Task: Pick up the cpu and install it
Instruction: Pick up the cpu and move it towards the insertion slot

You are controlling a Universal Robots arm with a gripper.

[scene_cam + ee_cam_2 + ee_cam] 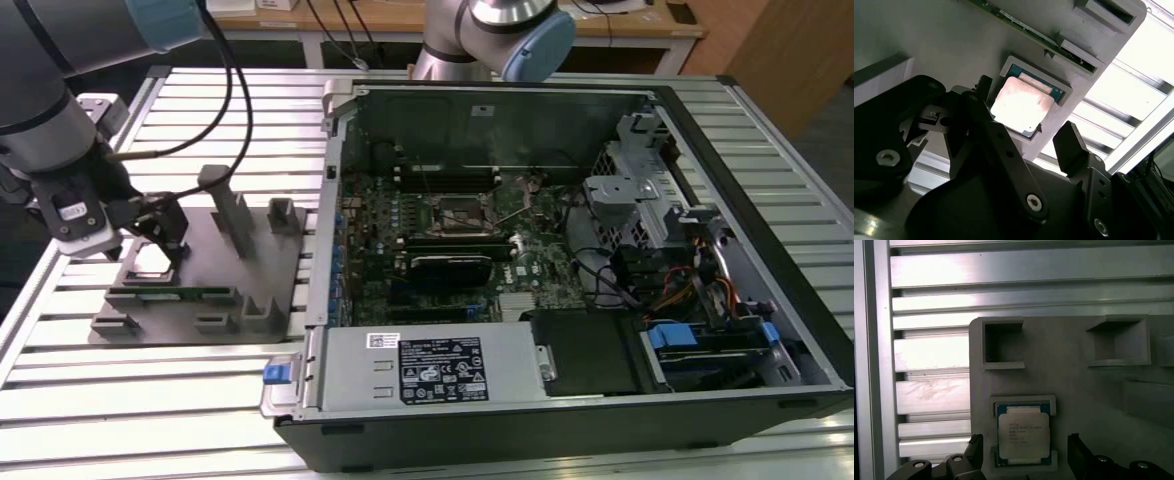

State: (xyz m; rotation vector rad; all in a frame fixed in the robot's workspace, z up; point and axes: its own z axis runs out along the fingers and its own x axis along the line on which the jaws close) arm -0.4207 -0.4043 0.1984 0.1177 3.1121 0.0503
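Note:
The cpu (pixel 1023 434) is a small square chip with a silvery top. It lies flat in a shallow grey nest on the fixture plate (pixel 200 290), at the exterior view's left. In both wrist views my gripper (pixel 1024 451) hangs just above it, open. One black finger (pixel 983 95) stands on one side of the cpu (pixel 1021 105) and the other finger (pixel 1070 142) on the opposite side, with gaps between them and the chip. In the exterior view the gripper (pixel 150 238) sits low over the cpu (pixel 151 262). The motherboard socket (pixel 461 212) lies inside the open computer case.
Grey fixture blocks and posts (pixel 227 205) rise from the plate close to the gripper. A memory stick (pixel 174 294) lies in a slot on the plate. The open computer case (pixel 534 260) fills the exterior view's right on a slatted aluminium table (pixel 134 400). A second robot arm (pixel 514 35) stands behind the case.

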